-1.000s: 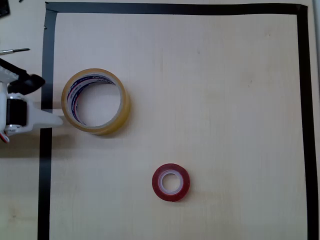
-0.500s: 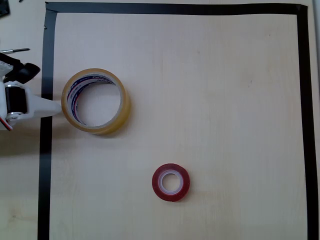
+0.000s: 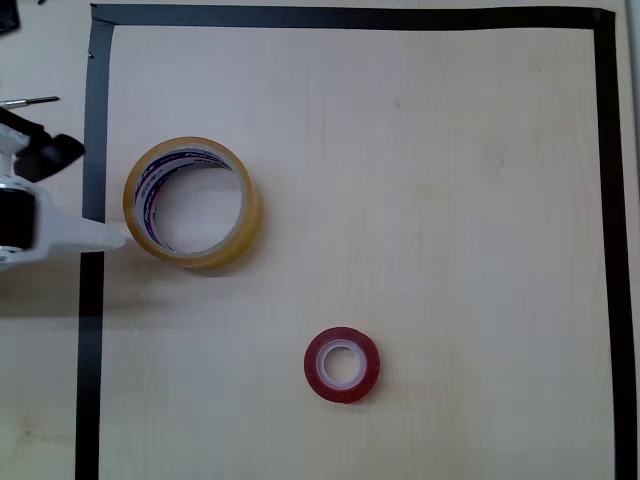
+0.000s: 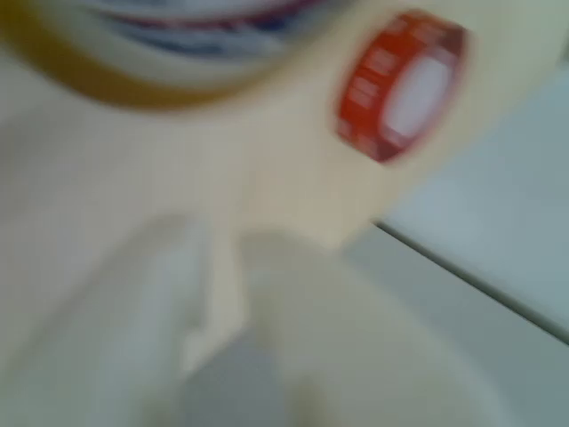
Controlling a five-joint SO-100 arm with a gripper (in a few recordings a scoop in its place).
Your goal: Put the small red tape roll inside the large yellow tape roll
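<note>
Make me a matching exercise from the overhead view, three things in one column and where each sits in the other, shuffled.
Things:
1. red roll
2. yellow roll
3. black tape border

Places in the overhead view:
A. upper left of the marked area, flat on the table
B. along the top, left and right sides of the work area
C. lower middle, flat, apart from the other roll

Pairs: 1-C, 2-A, 3-B
</note>
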